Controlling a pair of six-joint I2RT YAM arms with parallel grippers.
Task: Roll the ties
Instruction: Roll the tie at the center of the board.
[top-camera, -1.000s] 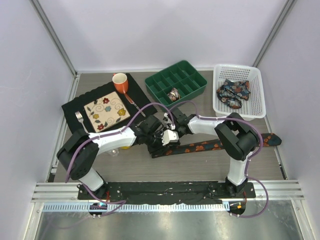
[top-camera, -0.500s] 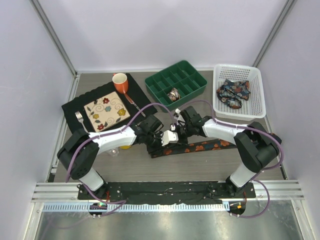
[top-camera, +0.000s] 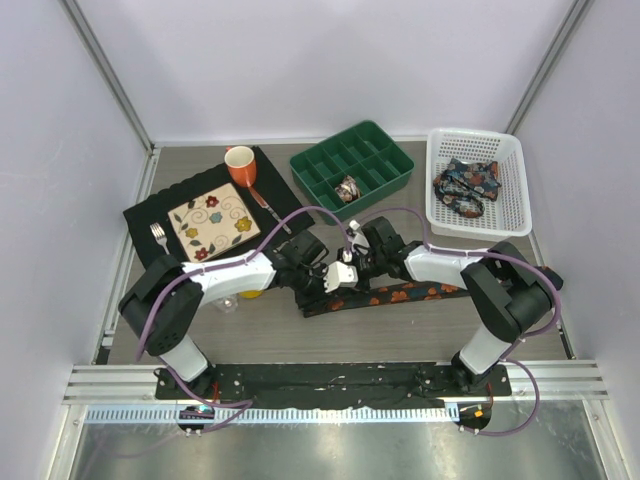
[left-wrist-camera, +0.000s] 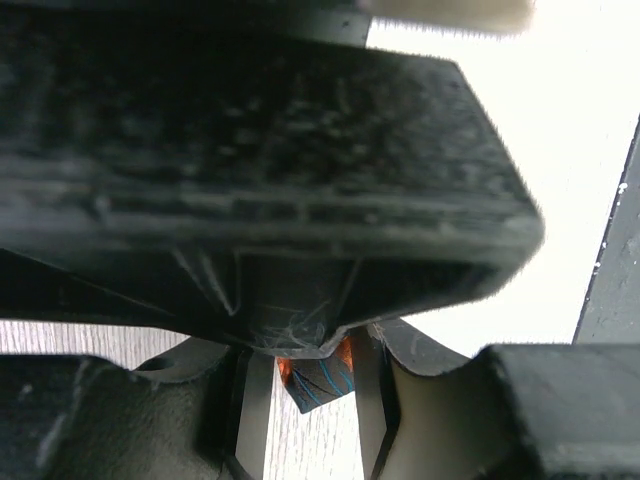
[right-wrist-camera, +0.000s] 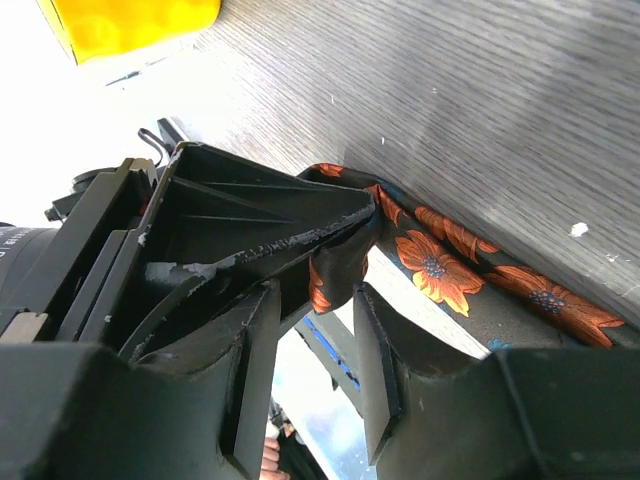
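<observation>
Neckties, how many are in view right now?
3: a dark orange-flowered strip on the table, a small coil in the green divided tray, a multicoloured bundle in the white plastic basket, possibly hiding more.

Flat tie (top-camera: 400, 294): near-black ground with orange flowers that have blue centres; the left wrist view shows thin blue lines on a dark fold.
Bundled tie (top-camera: 466, 186): dark ground, mixed orange, blue and pale print.
Coiled tie (top-camera: 348, 188): dark with pale and reddish flecks, pattern too small to read.
Basket (top-camera: 516, 190): white, slotted lattice.
Tray (top-camera: 375, 140): dark green.
Mug (top-camera: 240, 160): orange.
Plate (top-camera: 213, 222): cream, dark scrolls, red, yellow and blue flowers.
Placemat (top-camera: 150, 212): plain black.
Table (top-camera: 400, 335): grey wood grain.
</observation>
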